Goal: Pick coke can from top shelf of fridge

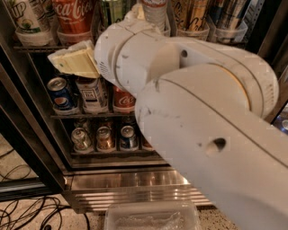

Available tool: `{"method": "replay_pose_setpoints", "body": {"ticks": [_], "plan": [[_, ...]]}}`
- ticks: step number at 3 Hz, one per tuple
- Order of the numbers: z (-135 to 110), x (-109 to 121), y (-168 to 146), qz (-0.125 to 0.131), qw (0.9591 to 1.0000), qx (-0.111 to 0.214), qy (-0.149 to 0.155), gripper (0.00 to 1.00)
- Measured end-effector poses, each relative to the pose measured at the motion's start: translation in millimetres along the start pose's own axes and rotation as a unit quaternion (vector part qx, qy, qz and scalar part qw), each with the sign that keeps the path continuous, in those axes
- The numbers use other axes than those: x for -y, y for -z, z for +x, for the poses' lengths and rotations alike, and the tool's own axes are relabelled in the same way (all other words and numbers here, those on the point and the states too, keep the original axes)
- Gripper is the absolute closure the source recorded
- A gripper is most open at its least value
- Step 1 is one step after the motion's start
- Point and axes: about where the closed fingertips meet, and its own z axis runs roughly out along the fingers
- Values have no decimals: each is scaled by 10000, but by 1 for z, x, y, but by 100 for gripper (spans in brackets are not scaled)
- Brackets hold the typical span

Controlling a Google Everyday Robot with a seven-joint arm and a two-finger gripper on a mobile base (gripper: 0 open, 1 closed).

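The coke can (pixel 72 17), red with white script, stands in a clear tub on the top shelf (pixel 36 47) of the fridge (pixel 27 134), at the upper left. My gripper (pixel 74 63), cream-coloured at the end of the thick white arm (pixel 202 117), points into the fridge, to the lower right of the coke can, at the height of the top shelf's front wire. It is not around the can. The arm hides the middle and right of the fridge.
A white cup (pixel 26 18) and a green can (pixel 110 11) flank the coke can. Below are a Pepsi can (pixel 60 93), a white-labelled can (pixel 92 94), another red can (pixel 122 99) and smaller cans (pixel 104 138). A clear plastic tub (pixel 153 215) and cables (pixel 27 211) lie on the floor.
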Motion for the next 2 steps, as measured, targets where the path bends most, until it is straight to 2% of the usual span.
{"method": "replay_pose_setpoints", "body": {"ticks": [1,2], "plan": [[-6,7,7,136,9999,15,66,0],[-6,7,7,137,9999,16,67,0]]}}
